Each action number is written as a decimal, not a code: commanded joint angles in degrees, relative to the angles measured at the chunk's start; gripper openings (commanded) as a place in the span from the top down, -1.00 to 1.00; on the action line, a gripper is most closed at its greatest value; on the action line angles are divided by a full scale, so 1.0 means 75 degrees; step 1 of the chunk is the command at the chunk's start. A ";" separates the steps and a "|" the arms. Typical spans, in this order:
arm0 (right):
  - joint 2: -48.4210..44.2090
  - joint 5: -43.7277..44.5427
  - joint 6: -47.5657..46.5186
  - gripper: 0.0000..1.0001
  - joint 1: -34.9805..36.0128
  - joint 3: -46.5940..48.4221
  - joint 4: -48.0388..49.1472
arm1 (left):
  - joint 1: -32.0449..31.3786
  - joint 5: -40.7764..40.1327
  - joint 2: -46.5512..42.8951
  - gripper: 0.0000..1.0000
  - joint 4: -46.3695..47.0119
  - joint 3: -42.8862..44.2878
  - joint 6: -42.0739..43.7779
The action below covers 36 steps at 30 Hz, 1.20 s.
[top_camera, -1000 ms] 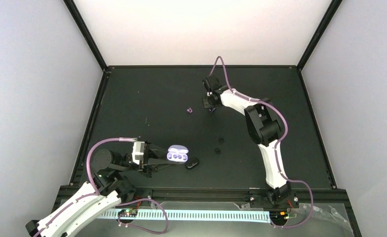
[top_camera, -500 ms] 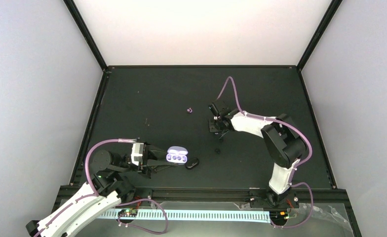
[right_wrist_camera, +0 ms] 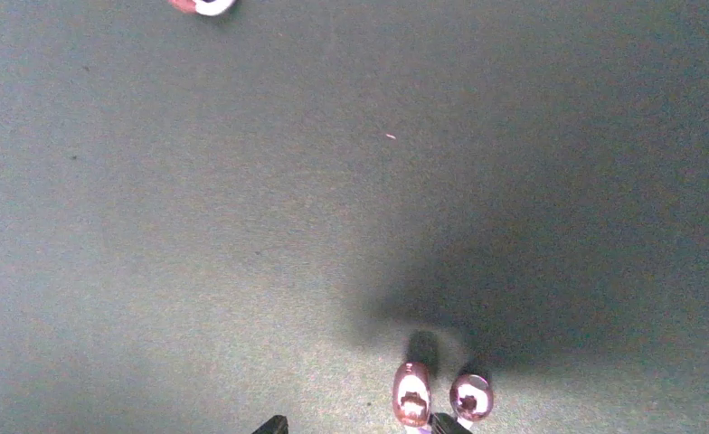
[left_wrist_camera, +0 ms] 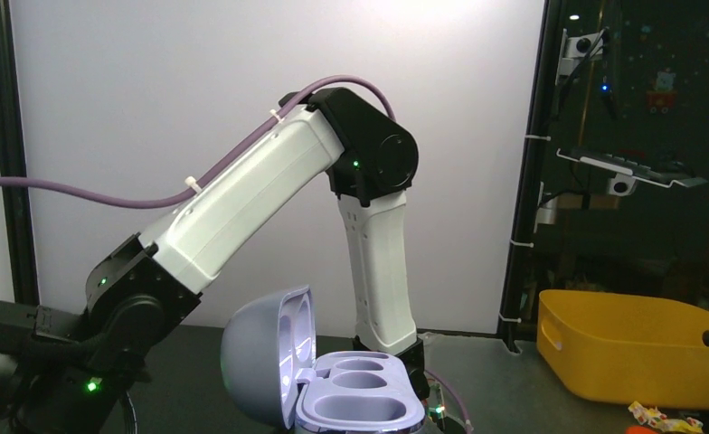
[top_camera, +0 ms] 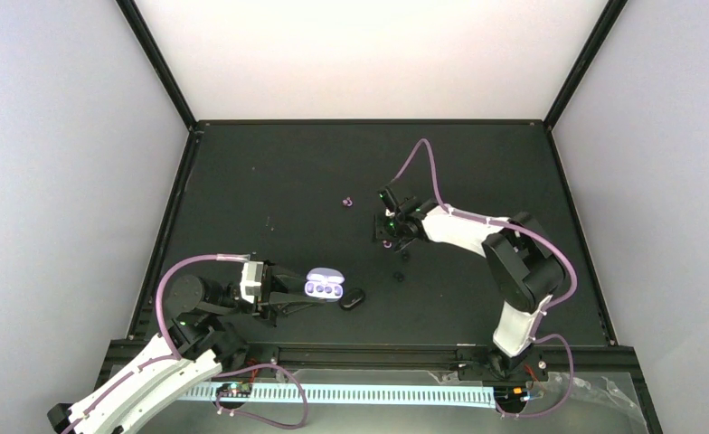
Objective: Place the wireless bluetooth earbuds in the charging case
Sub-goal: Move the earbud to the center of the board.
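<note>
The right end effector point(right_wrist_camera: 358, 423) hangs low over the counter point(top_camera: 269, 181), jaws parted and nothing clamped between them. A glossy pinkish earbud point(right_wrist_camera: 412, 395) lies on the counter just inside one fingertip (it shows as two shiny lobes, and I cannot tell whether that is one bud or two). The left end effector point(top_camera: 283, 294) is clenched on the open lavender charging case point(top_camera: 324, 286) at the near left, well apart from that bud, with both sockets empty. A second pinkish earbud point(top_camera: 347, 202) lies farther back. Two black earbuds point(top_camera: 404, 256) sit near the right arm, and a black case point(top_camera: 352, 298) lies just beside the lavender one.

The likeliest trouble is the off-centre bud. If the jaws close as they stand, one finger would meet it first and could flick or roll the slick shell away. A pinch on that curved surface may also squirt it out, or fail on the way across to the case. Taking a black bud instead would probably mismatch the lavender sockets.
</note>
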 commanded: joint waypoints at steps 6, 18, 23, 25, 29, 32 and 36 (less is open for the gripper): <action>-0.0891 0.0614 -0.1334 0.15 0.0025 -0.0140 -0.0229 | -0.0052 0.0003 0.0055 0.97 0.0186 0.0028 -0.0026; -0.0501 0.0008 -0.2547 0.36 0.0368 -0.0388 0.0419 | -0.0048 0.0015 0.0247 0.97 0.0225 0.0050 0.0003; 0.0100 -0.0007 -0.2248 0.37 0.0370 0.0100 0.0159 | -0.0048 0.0015 0.0216 0.97 0.0157 0.0062 0.0008; 0.0163 0.0109 -0.2068 0.37 0.0371 0.0178 0.0078 | -0.0055 0.0006 0.0194 0.97 0.0141 0.0054 0.0009; 0.0062 0.0311 -0.1885 0.38 0.0371 0.0079 -0.0014 | -0.0048 -0.0010 0.0183 0.97 0.0126 0.0052 0.0007; -0.0221 0.0368 -0.1853 0.38 0.0369 -0.0223 0.0081 | -0.0048 -0.0003 0.0200 0.97 0.0155 0.0052 -0.0003; -0.0813 0.0451 -0.1850 0.29 0.0355 -0.0714 0.0574 | -0.0051 0.0018 0.0252 0.97 0.0194 0.0052 -0.0003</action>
